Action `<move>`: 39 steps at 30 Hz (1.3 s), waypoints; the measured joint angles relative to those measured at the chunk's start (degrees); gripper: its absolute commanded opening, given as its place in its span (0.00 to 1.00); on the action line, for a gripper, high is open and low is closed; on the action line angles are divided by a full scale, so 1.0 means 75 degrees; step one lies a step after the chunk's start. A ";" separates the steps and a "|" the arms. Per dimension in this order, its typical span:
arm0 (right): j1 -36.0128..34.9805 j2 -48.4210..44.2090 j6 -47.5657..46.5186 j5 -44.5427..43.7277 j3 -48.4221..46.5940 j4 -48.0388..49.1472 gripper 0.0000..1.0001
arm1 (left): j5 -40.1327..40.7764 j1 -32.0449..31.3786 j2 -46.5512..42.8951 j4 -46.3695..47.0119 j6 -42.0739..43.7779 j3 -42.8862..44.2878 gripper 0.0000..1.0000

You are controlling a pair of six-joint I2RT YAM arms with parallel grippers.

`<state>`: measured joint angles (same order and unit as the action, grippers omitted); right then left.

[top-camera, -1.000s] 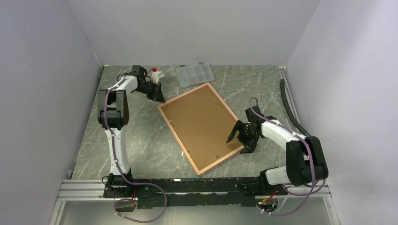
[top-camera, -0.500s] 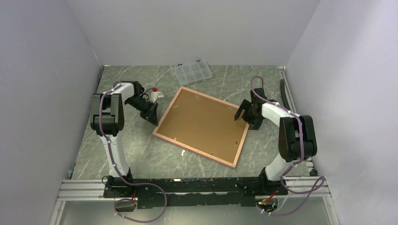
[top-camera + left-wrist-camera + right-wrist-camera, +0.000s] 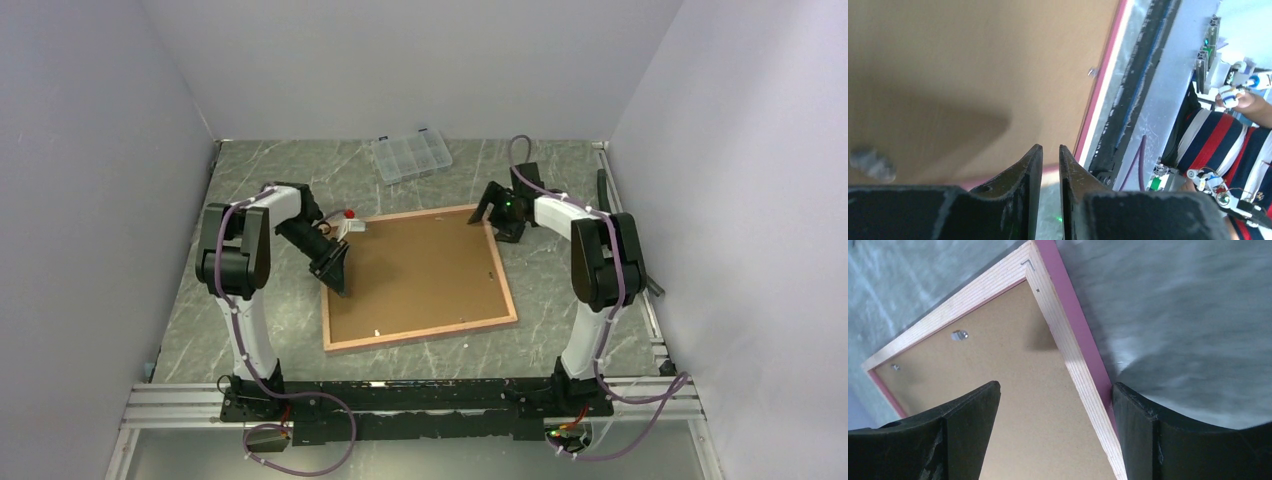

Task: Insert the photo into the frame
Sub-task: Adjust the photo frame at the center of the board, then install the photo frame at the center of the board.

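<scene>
The frame (image 3: 420,334) lies back-up in the middle of the table, its brown backing board (image 3: 420,270) facing up. The photo is hidden. My left gripper (image 3: 338,280) hangs over the frame's left edge. In the left wrist view its jaws (image 3: 1050,147) stand a narrow slit apart with nothing in them, above the board (image 3: 973,60) and the pink border (image 3: 1098,90). My right gripper (image 3: 492,212) is at the frame's far right corner. It is wide open (image 3: 1055,387) and straddles the wooden edge (image 3: 1064,340), its right finger against the pink outer side.
A clear compartment box (image 3: 412,158) sits at the back of the table. A black hose (image 3: 610,200) runs along the right wall. The aluminium rail (image 3: 400,400) with the arm bases borders the near edge. A person in a striped shirt (image 3: 1228,135) shows beyond it.
The frame has turned from a diagonal lie to nearly square with the table. The left gripper came forward to its left edge and parted slightly. The right gripper moved back to the far right corner.
</scene>
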<state>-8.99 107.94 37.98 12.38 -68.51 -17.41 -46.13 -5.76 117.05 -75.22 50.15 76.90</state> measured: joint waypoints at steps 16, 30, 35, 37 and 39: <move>-0.0799 -0.0615 -0.0029 -0.0501 -0.0883 -0.0956 0.94 | -0.0221 0.2460 -0.0848 0.0195 -0.0600 0.1291 0.54; -0.3975 -0.0184 0.1343 0.0868 -0.1241 0.0799 0.84 | 0.0026 0.2774 0.0213 0.2168 -0.2556 0.0227 0.41; -0.4141 0.0437 0.1886 0.1279 -0.1241 0.1594 0.81 | -0.0117 0.2684 0.0393 0.2451 -0.2824 0.0227 0.22; -0.4269 0.0764 0.2060 0.1390 -0.1297 0.1775 0.80 | -0.0189 0.2646 0.0399 0.2448 -0.2958 0.0227 0.18; -0.4418 0.1099 0.2238 0.1457 -0.1390 0.1920 0.79 | -0.0224 0.2582 0.0399 0.2477 -0.3080 0.0227 0.16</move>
<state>-42.13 116.18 54.76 23.31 -78.94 -3.01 -47.81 13.61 120.05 -56.64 27.05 78.61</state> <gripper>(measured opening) 0.803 0.203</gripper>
